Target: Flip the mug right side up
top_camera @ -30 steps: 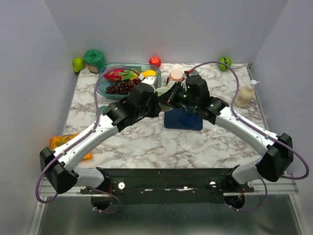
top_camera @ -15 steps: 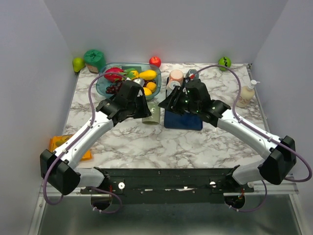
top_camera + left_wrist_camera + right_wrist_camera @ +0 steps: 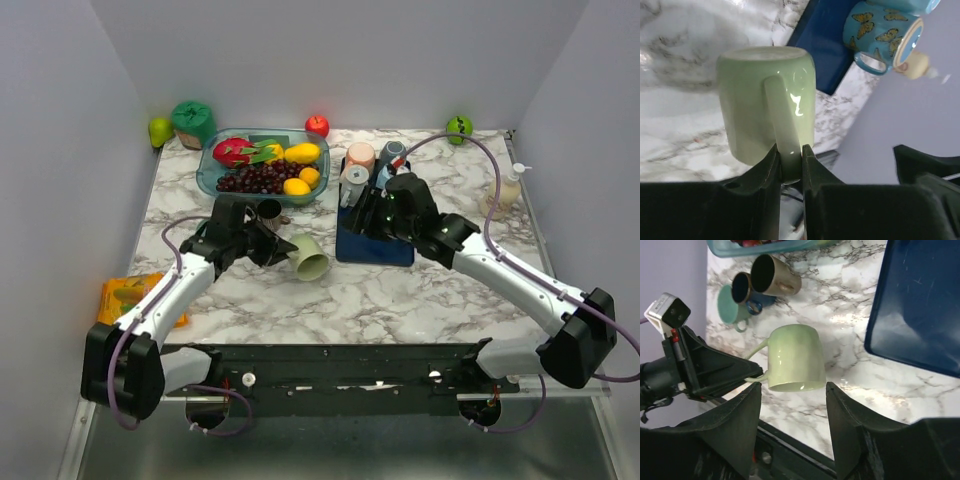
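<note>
The pale green mug (image 3: 309, 260) is tilted on its side just left of the blue mat (image 3: 375, 247), its mouth facing the near right. My left gripper (image 3: 278, 247) is shut on its handle; in the left wrist view the handle (image 3: 785, 135) sits pinched between the jaws, with the mug's base (image 3: 765, 55) pointing away. My right gripper (image 3: 366, 214) is open and empty over the mat's far left part, apart from the mug. In the right wrist view the mug (image 3: 794, 357) hangs beyond the spread fingers (image 3: 735, 430), and I cannot tell if it touches the table.
A glass bowl (image 3: 213, 170) of fruit stands at the back left. Four mugs stand on the mat's far edge (image 3: 362, 157). A bronze (image 3: 772, 275), a dark blue (image 3: 746, 290) and a teal mug (image 3: 730, 305) lie near the bowl. A soap bottle (image 3: 503, 192) is at right, an orange packet (image 3: 125, 295) at left.
My left arm has pulled back to the left and nearer with the green mug, which has tipped over sideways. My right gripper has drawn slightly right, away from the mug.
</note>
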Available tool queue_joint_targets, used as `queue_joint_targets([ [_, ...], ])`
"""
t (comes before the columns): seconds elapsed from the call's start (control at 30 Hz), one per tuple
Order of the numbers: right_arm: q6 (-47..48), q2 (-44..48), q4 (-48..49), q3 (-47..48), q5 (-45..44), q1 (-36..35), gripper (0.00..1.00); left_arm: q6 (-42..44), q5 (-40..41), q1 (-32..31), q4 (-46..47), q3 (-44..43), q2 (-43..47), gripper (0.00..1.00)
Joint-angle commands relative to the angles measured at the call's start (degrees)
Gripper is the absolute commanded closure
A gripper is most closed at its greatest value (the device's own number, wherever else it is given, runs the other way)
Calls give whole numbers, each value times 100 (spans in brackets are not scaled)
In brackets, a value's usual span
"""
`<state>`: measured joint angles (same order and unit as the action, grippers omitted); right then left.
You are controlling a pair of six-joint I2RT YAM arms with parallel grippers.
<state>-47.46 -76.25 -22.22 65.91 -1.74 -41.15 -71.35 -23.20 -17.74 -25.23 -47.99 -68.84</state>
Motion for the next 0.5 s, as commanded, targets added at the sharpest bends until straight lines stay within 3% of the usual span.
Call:
queue_joint_targets([
  [0.0, 1589, 206, 971, -691, 374, 1, 39, -2723, -564, -2, 1950, 841, 774, 100],
  [0.17, 2478, 436, 2595, -1835, 1096, -43, 35, -3700, -150, -2, 1627, 984, 1293, 100],
  [0.47, 2751, -91, 4004, -2056, 1317, -350, 28, -3992, -17, -2, 1196, 817, 1654, 100],
])
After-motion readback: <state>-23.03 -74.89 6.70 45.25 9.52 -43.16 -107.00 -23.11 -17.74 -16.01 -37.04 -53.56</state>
